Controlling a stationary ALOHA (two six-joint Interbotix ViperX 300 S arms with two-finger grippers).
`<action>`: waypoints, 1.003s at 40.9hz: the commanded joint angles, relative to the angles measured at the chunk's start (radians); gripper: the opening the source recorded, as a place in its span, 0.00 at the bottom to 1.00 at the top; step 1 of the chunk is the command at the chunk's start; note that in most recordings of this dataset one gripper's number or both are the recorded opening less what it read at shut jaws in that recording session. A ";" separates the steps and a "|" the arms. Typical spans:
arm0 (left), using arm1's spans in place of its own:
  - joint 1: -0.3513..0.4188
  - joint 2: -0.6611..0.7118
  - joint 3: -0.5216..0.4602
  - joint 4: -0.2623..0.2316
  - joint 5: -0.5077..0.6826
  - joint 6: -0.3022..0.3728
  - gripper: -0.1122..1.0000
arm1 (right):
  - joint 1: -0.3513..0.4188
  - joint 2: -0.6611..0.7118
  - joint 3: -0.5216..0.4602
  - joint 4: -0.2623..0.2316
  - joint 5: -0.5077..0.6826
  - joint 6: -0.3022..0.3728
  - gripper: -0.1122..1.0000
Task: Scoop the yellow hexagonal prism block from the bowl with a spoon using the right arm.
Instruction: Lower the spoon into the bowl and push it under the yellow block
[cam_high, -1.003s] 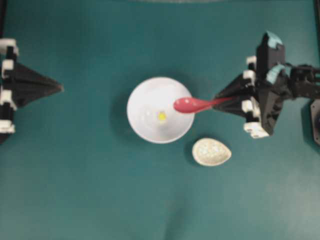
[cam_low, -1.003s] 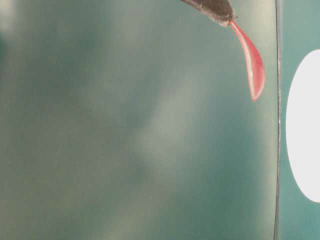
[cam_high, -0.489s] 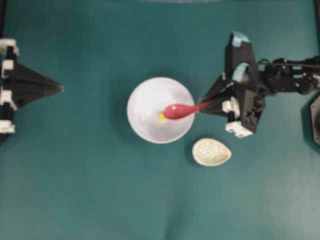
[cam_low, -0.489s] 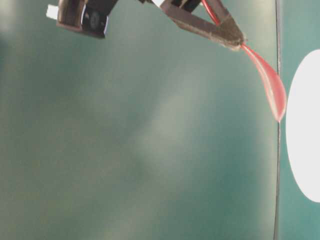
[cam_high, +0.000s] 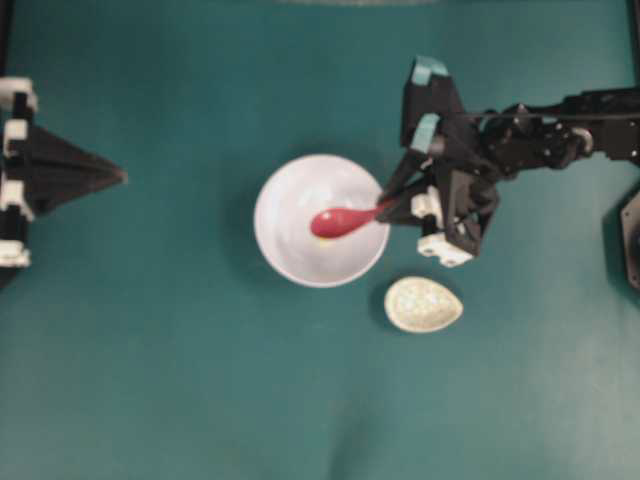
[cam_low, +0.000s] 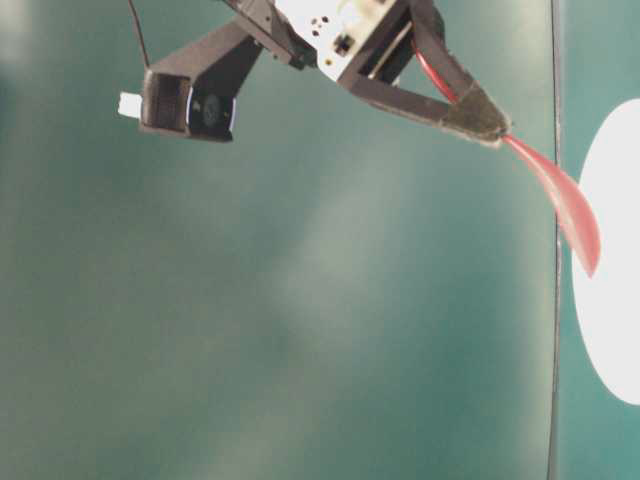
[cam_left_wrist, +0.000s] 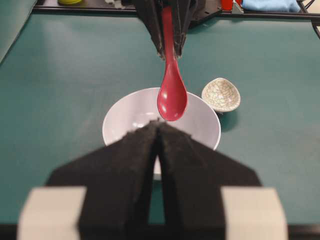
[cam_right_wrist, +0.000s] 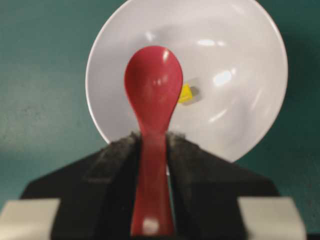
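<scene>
Now spoon (cam_right_wrist: 152, 95) over bowl (cam_right_wrist: 250, 60), right gripper (cam_right_wrist: 150, 150) clamped on handle.
Dip under block (cam_right_wrist: 185, 93), lift level; left gripper (cam_left_wrist: 159, 131) shut, empty.

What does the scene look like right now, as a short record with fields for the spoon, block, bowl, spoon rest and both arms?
spoon: red spoon, handle clamped in the right gripper, scoop over the bowl's inside
block: yellow block in the bowl, just beside the scoop, partly hidden by it; not on the spoon
bowl: white bowl near the middle of the teal table
spoon rest: speckled egg-shaped dish, apart from the bowl, holding nothing
left gripper: jaws shut, holding nothing, pointing at the bowl from a distance
</scene>
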 joint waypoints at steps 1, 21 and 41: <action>0.002 0.008 -0.025 0.003 -0.003 0.000 0.14 | -0.005 -0.006 -0.035 -0.017 0.011 0.021 0.33; 0.002 0.008 -0.025 0.003 -0.002 0.002 0.14 | -0.005 0.057 -0.107 -0.249 0.190 0.339 0.33; 0.002 0.009 -0.023 0.003 0.000 0.000 0.14 | 0.021 0.153 -0.238 -0.324 0.347 0.410 0.32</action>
